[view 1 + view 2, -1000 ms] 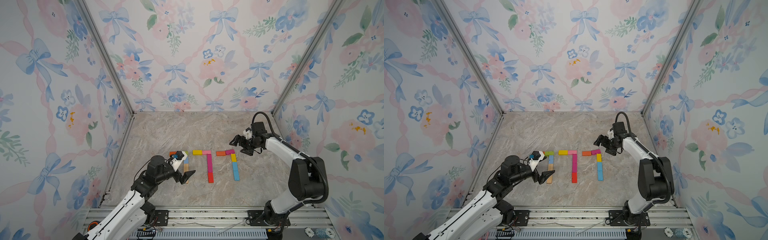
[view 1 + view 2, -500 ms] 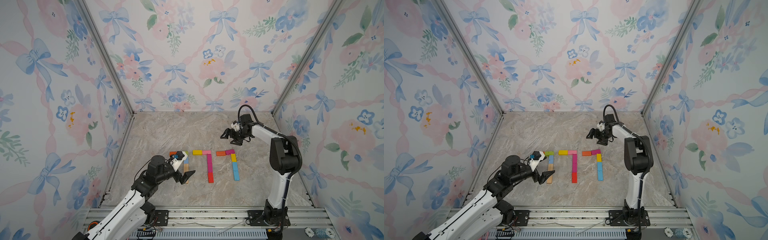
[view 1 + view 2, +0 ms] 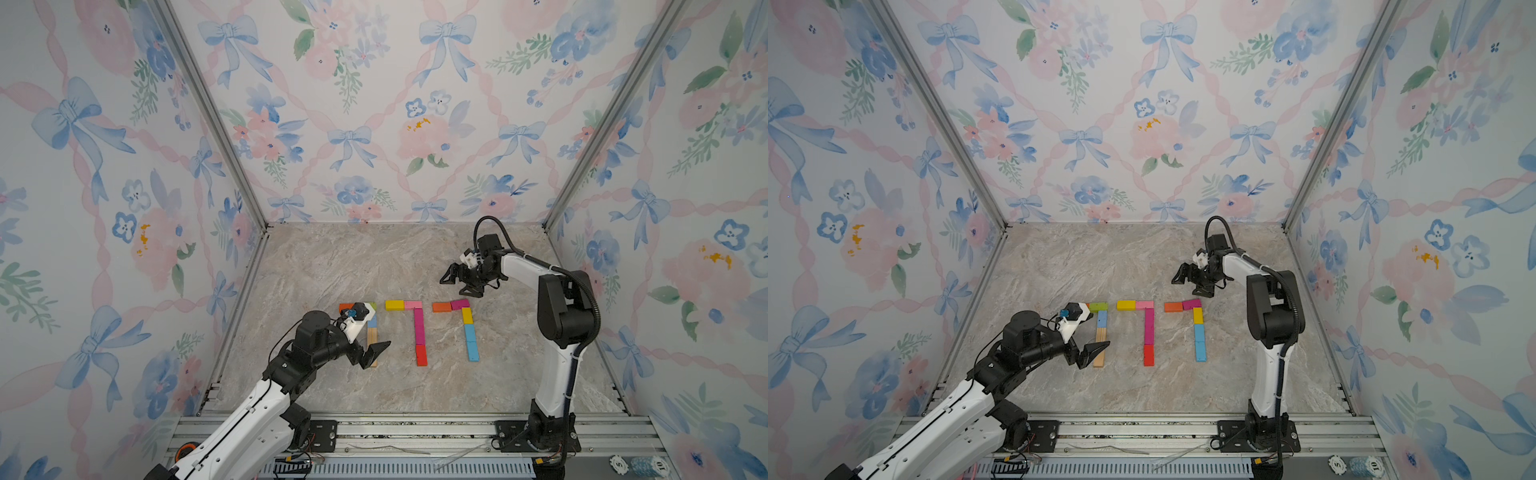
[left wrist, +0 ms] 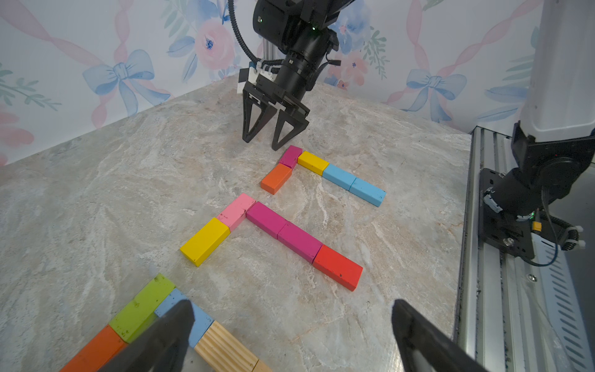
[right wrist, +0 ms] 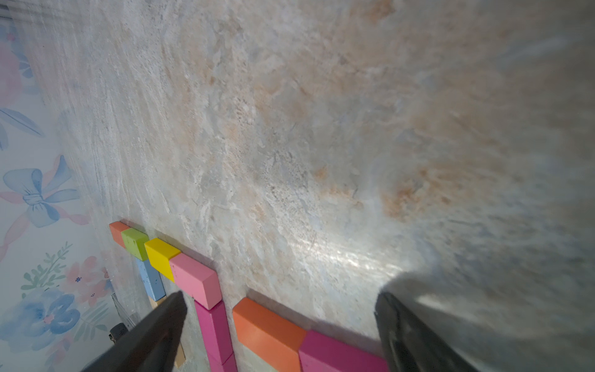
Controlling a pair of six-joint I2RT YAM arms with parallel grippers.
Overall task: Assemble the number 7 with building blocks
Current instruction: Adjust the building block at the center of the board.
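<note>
Multicoloured blocks (image 3: 419,328), beige-marbled tabletop (image 3: 353,266)

1. Left 7 of small flat rectangular wooden blocks (image 3: 1101,319): you've an orange + green bar, blue + plain-wood stem.
2. Mid 7 (image 3: 419,328): yellow + pink bar, 2 magenta + red stem.
3. Right 7 (image 3: 469,338): orange + magenta bar, yellow + 2 blue stem. All lie flat, ends touching.

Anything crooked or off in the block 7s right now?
Minor: in the 7 nearest the right gripper, the magenta corner block sits slightly rotated against the orange block beside it, so that top bar kinks in both top views. The other two 7s look straight where visible; nothing spilled or damaged.
</note>
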